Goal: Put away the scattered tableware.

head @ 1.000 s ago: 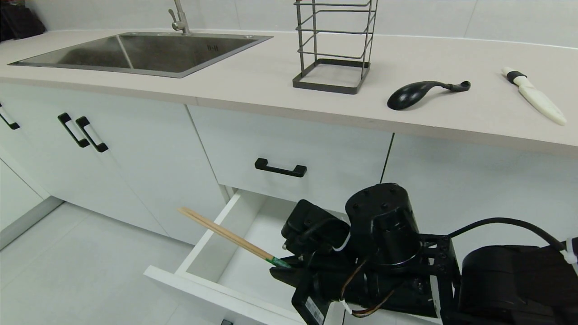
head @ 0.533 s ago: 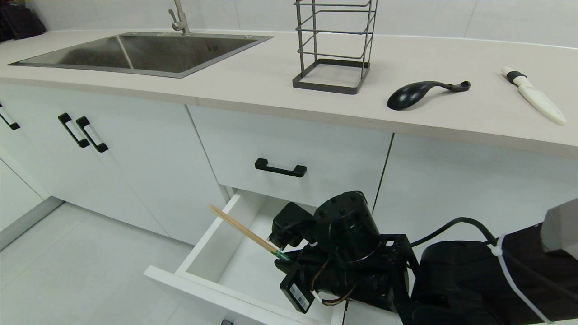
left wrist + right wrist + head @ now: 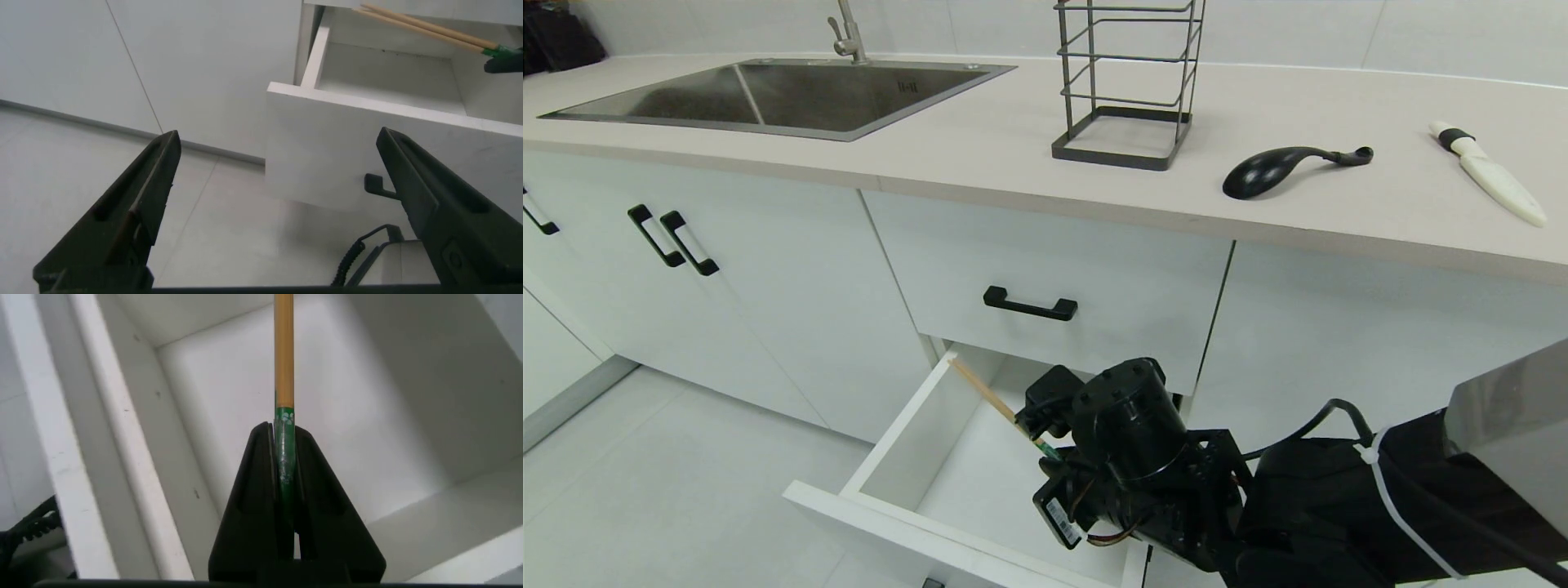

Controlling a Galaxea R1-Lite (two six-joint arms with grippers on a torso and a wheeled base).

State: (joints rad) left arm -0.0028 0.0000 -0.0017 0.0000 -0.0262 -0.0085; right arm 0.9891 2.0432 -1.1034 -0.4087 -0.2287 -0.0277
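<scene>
- Chopsticks (image 3: 992, 400) are the item in hand. My right gripper (image 3: 1052, 454) is clenched on their green-painted end, and the wooden shafts slant up and to the left over the open drawer (image 3: 905, 425), with their far tips close to its left wall.
- On the right wrist camera I see the pair (image 3: 283, 343) pinched between the two black fingers (image 3: 261, 457) and pointing into the white drawer cavity. As far as I can judge they hang above the drawer floor and do not rest on it.
- My left gripper (image 3: 278, 143) is released, jaws wide apart and holding nothing. It sits low and looks across at the drawer front from the left.
- I judge the task to be in its early part. The chopsticks are over the drawer but not yet let go.
- A black spoon (image 3: 1262, 171) and a white knife (image 3: 1490, 175) lie on the countertop (image 3: 980, 155) to the right, well apart from each other. Both remain to be fetched, and the drawer probably needs shutting afterwards.
- The countertop is a pale beige slab. A dark wire rack (image 3: 1127, 82) stands on it just left of the spoon.
- A steel sink (image 3: 784, 94) with its faucet (image 3: 845, 33) is set in at the far left.
- Below are white cabinet fronts with black handles (image 3: 1029, 306), and a closed drawer sits directly above the open one. The floor is pale tile and the wall behind is white tile.
</scene>
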